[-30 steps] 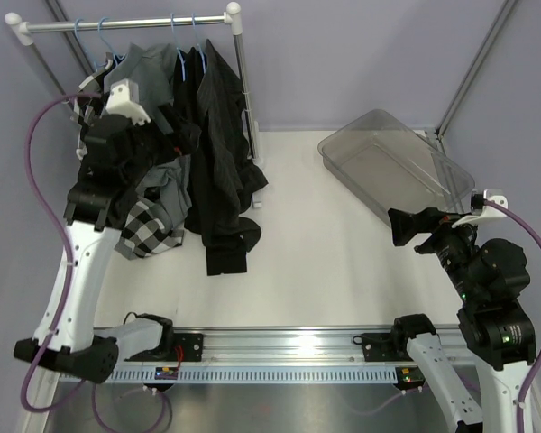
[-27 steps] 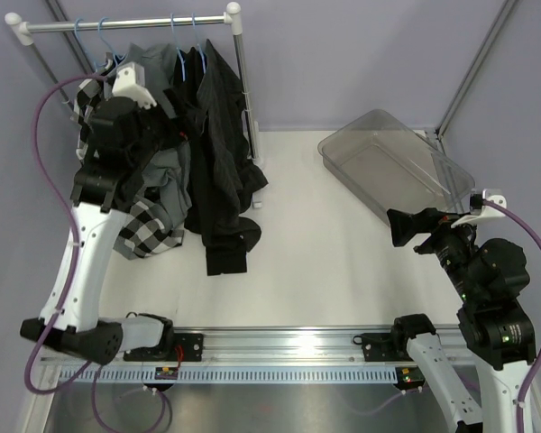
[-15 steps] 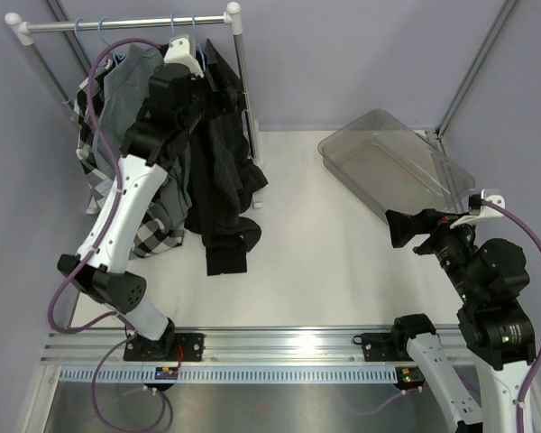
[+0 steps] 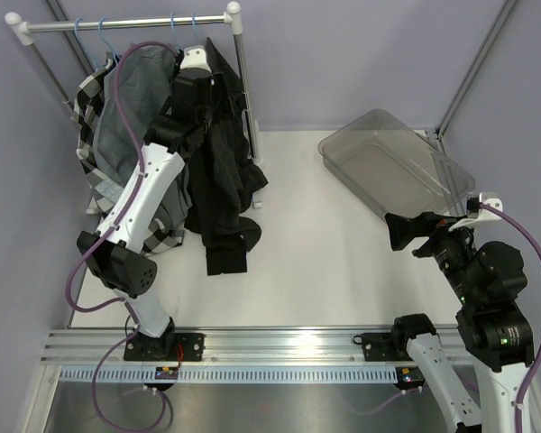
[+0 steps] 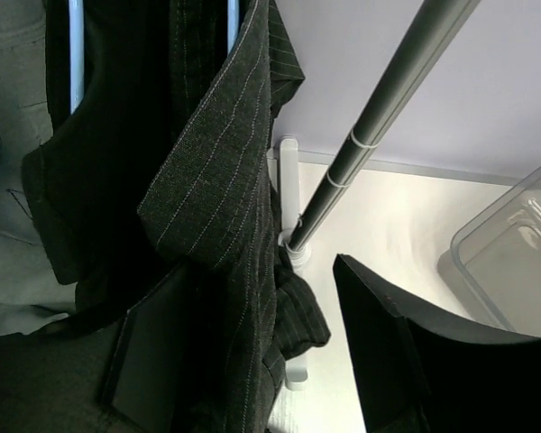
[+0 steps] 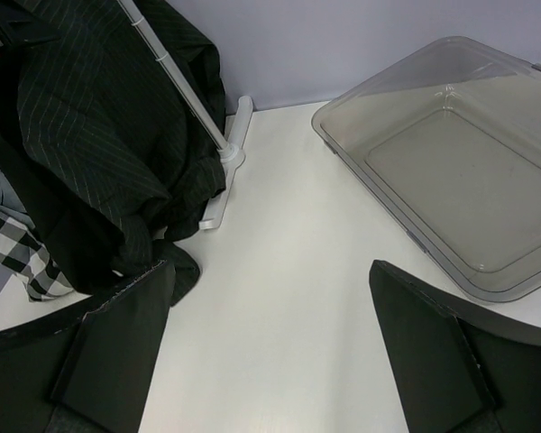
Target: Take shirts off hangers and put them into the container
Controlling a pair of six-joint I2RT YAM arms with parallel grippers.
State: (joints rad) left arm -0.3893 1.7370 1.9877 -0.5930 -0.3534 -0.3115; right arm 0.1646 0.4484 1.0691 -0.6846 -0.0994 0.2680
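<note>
Shirts (image 4: 218,153) are hung on hangers (image 5: 75,54) at the rail (image 4: 126,23), tails trailed onto the surface (image 4: 325,244); none is placed in the container (image 4: 392,167), which is set well apart at the right. Left pincer (image 5: 261,280) is held partly open near the collars, one finger laid against pinstriped cloth, a loose fold between the jaws, nothing clamped; right pincer (image 6: 269,271) is spread wide and empty near the container. Risk judged: only the loose fold could be pinched, so the hanger gets dragged along; both shirts could be caught together; the rack could be tugged over.
</note>
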